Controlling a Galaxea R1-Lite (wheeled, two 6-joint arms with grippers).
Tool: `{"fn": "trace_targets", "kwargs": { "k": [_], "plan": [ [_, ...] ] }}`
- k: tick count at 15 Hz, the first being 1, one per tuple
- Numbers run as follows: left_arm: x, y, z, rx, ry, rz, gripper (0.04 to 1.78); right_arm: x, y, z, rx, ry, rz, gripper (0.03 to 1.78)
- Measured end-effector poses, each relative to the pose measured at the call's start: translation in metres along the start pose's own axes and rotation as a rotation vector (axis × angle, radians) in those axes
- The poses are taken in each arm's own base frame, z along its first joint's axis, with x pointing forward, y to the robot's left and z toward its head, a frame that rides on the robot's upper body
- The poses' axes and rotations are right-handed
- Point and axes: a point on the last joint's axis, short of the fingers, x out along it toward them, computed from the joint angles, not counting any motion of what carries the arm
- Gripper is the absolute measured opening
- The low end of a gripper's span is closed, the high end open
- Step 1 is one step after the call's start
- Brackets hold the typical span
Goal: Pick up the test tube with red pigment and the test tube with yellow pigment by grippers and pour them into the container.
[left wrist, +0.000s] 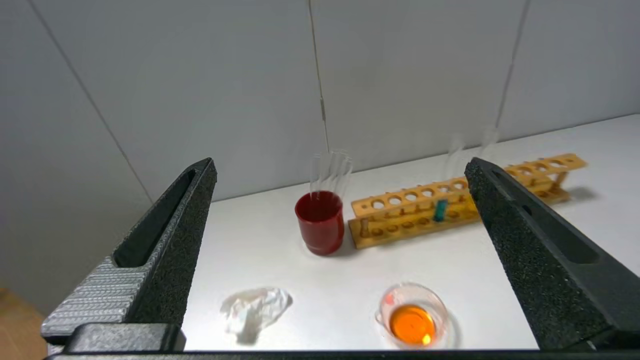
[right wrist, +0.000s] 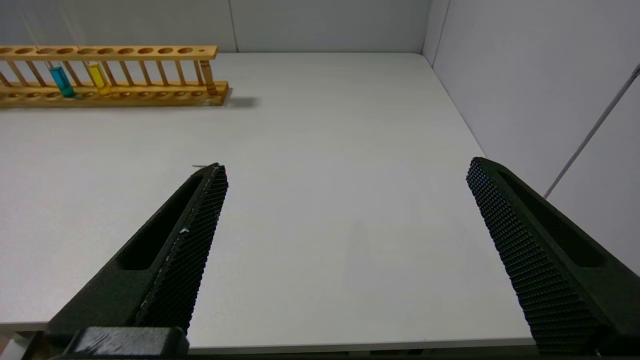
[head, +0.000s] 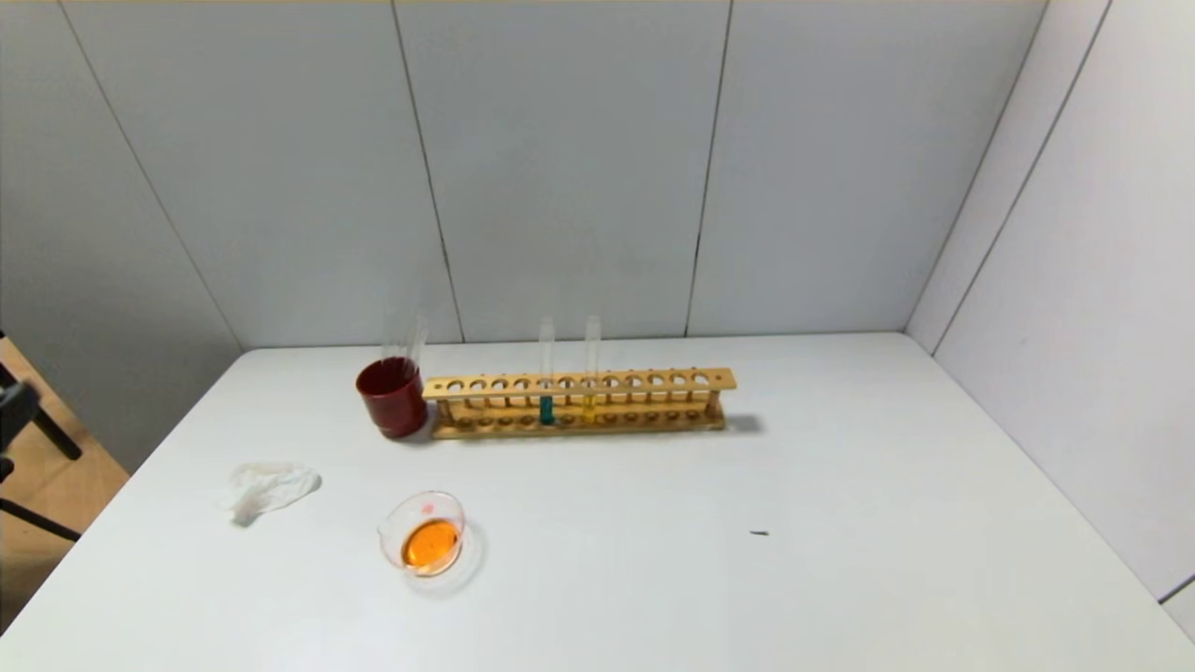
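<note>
Left gripper (left wrist: 340, 167): fingers spread wide, holding nothing, above the near left edge of the worktop (head: 840, 523)
Right gripper (right wrist: 345, 167): fingers wide apart, holding nothing, over the near right part of the worktop
Yellow pigment test tube (head: 591, 369): upright in the wooden rack (head: 579, 403), just beside the teal-liquid tube (head: 546, 371)
Container (head: 425, 534): clear glass dish near the front left, holding orange liquid
Dark red cup (head: 392, 397): touching the rack's left end, with clear tubes standing in it
Crumpled tissue (head: 269, 487): left of the container
</note>
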Motion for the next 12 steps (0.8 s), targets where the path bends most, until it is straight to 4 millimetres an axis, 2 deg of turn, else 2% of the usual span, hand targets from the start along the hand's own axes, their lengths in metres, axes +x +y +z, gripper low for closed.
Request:
{"fn": "trace_targets", "kwargs": {
  "k": [1,3,6,8,12],
  "plan": [
    [-0.026,-0.005,-0.005,0.004,-0.011,-0.001,1.75,0.000,0.000,0.000,0.000,0.000,0.000,1.75],
    [-0.064,-0.013,-0.020,0.011,-0.018,-0.011,1.75,0.000,0.000,0.000,0.000,0.000,0.000,1.75],
    [-0.098,-0.022,-0.050,0.024,-0.064,-0.050,1.75,0.000,0.000,0.000,0.000,0.000,0.000,1.75],
    [-0.101,-0.025,-0.076,0.025,-0.072,-0.060,1.75,0.000,0.000,0.000,0.000,0.000,0.000,1.75],
    [-0.090,-0.025,-0.131,0.052,-0.006,0.042,1.75,0.000,0.000,0.000,0.000,0.000,0.000,1.75]
  ]
}}
